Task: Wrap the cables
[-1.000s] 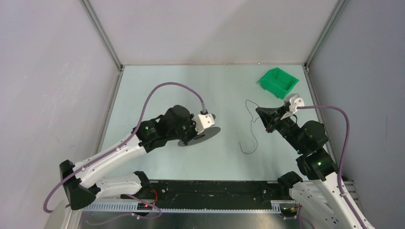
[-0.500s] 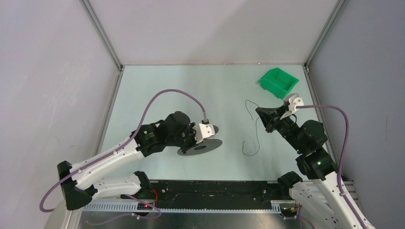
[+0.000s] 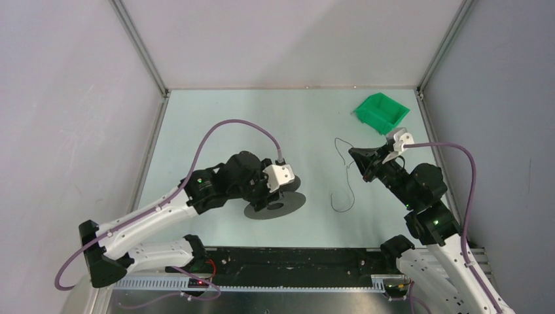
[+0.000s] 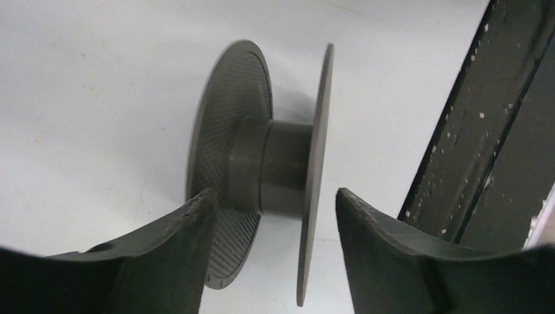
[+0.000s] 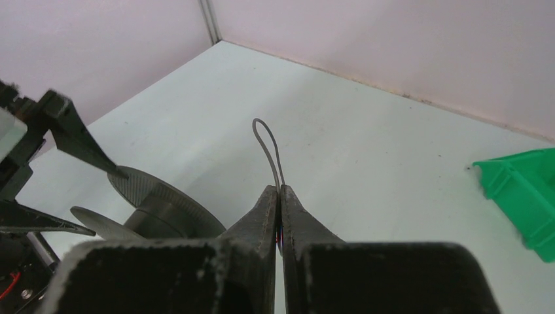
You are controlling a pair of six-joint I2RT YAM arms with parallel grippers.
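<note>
The cables are one thin dark strand [image 3: 353,186] that hangs from my right gripper [image 3: 354,153] and curls onto the table mid-right. The right wrist view shows that gripper [image 5: 280,190] shut on the strand, with a narrow loop [image 5: 265,140] sticking out past the tips. The dark grey spool [image 3: 290,203] stands on the rims of both discs on the table left of the strand. My left gripper [image 3: 273,195] is at the spool, open. In the left wrist view its fingers [image 4: 275,193] stand apart on either side of the spool's hub [image 4: 283,163] and the nearer disc.
A green bin [image 3: 381,112] sits at the back right, also seen in the right wrist view [image 5: 523,196]. A black rail [image 3: 294,258] runs along the near table edge, close to the spool [image 4: 484,131]. Walls enclose the table on three sides.
My left gripper has moved slightly nearer with the spool, then opened; the spool now stands on its rims on the table. The right gripper has stayed shut on the strand, almost still.
</note>
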